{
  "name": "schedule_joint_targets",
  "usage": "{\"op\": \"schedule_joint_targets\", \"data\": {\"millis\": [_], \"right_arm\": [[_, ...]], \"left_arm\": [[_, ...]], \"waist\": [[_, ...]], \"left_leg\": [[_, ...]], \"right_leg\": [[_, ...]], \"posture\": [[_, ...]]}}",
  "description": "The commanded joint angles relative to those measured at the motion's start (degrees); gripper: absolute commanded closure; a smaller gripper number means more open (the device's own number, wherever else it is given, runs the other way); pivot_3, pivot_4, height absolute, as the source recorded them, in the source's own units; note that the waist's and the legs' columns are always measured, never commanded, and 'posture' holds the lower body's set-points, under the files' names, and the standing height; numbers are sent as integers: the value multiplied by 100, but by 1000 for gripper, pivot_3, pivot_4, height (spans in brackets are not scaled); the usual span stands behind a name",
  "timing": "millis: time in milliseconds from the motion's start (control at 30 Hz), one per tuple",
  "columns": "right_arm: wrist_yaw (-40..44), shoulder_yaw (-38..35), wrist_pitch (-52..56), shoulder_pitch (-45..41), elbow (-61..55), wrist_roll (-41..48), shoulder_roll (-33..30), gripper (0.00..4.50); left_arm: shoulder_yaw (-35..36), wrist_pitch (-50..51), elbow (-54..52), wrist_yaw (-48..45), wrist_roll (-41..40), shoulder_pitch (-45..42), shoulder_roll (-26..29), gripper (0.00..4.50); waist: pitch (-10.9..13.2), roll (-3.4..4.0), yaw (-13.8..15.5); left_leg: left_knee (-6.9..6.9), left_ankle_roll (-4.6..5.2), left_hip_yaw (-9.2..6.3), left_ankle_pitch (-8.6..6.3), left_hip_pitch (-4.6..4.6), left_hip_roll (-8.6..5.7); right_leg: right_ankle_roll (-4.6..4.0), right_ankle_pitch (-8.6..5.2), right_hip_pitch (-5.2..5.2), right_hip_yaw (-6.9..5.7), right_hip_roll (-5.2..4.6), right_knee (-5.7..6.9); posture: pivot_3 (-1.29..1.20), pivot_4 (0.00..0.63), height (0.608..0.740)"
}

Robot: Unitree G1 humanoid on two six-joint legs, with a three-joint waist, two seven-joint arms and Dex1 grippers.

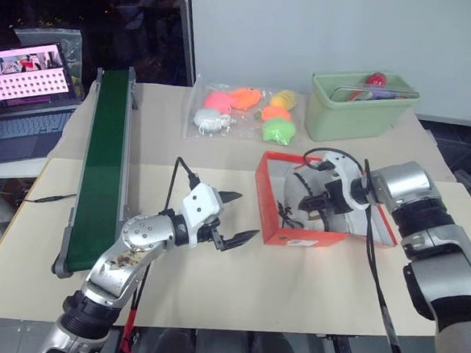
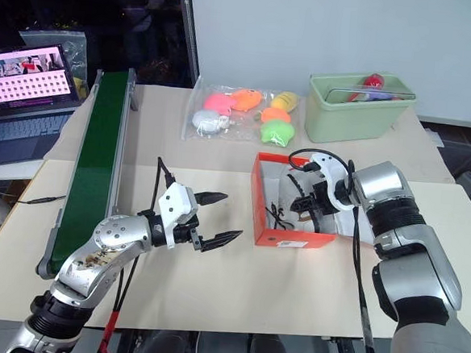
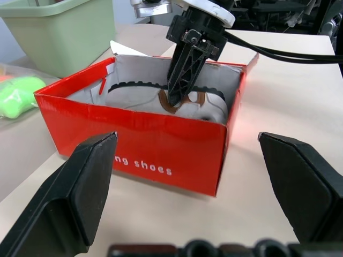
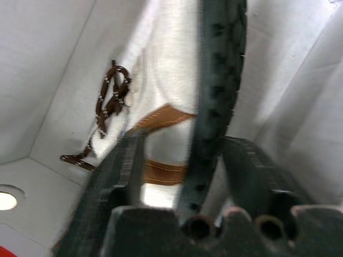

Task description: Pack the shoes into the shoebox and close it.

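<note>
The shoebox [image 1: 300, 239] stands open on the desk [image 1: 211, 288], lid flap folded back on the right side. One shoe lies inside, on its side; its treaded sole is visible, but the pictures do not settle whether it is fully seated. The right gripper [image 1: 318, 203] reaches down into the box, fingers parted around the upturned sole, gripping nothing as far as can be judged. The left gripper [image 1: 234, 218] hovers above the desk just beside the box's left wall, fingers spread wide and empty. Packing appears only partly done. Remaining: withdraw the right gripper, pack the second shoe, fold the lid over, press it shut.
</note>
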Motion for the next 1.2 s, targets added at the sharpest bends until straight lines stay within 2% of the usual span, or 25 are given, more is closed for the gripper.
{"op": "schedule_joint_targets", "data": {"millis": [33,300,433,533,667,733,867,1033,1167,1200], "right_arm": [[11,-188,-25,-292,-529,-191,-57,1053],[-140,-129,-640,-330,-1399,-780,-290,1053],[-280,-440,-1192,-189,-2044,-896,-326,1053],[-375,-1132,-958,25,-2842,-386,-59,1053],[-499,-2609,-960,849,-4557,1084,824,1053],[-404,-2879,-777,1398,-5277,1733,1132,1053],[-374,-2658,-1097,2146,-5692,2018,1409,1053],[-284,-2026,-1732,2666,-5470,1665,1548,1053],[9,-1468,-2409,2855,-4982,1183,1406,38],[54,-1373,-2582,2876,-4880,1079,1397,38]], "left_arm": [[66,-140,-179,-15,2,-111,16,0],[161,-174,-46,43,15,-235,0,0],[484,-173,79,628,211,-251,-148,0],[917,11,191,1596,526,-331,-463,0],[1708,860,37,3274,1163,-486,-902,0],[2044,1446,-37,3814,1400,-575,-972,0],[2418,1812,61,4264,1635,-622,-892,0],[2706,1804,294,4266,1628,-431,-764,0],[2825,1767,386,4232,1623,-228,-698,0],[2842,1747,414,4254,1642,-194,-687,0]], "waist": [[0,0,-1],[0,1,-2],[1,1,2],[1,1,-5],[-1,-1,-1],[-1,-1,21],[-2,-4,67],[-4,-7,78],[-6,-10,48],[-7,-11,38]], "left_leg": [[0,0,0,0,0,0],[0,0,-1,0,-1,1],[0,0,0,0,-3,1],[0,0,-2,0,-3,2],[0,0,-10,0,-2,5],[0,0,-19,0,-7,6],[7,0,-24,0,-8,-4],[19,-1,-19,0,1,-6],[19,-1,-16,0,3,-4],[19,-1,-16,0,4,-4]], "right_leg": [[0,0,-1,0,0,1],[0,0,-3,0,0,2],[0,0,-6,0,-1,2],[0,0,-6,0,-1,3],[0,1,-3,-3,2,10],[0,1,-5,-9,2,16],[6,5,3,-16,-11,32],[8,5,7,-16,-10,19],[7,5,5,-14,-7,21],[6,5,6,-14,-7,19]], "posture": [[0,150,729],[0,150,729],[0,150,729],[0,150,729],[0,150,729],[0,150,729],[0,150,729],[0,150,729],[0,150,729],[0,150,729]]}}
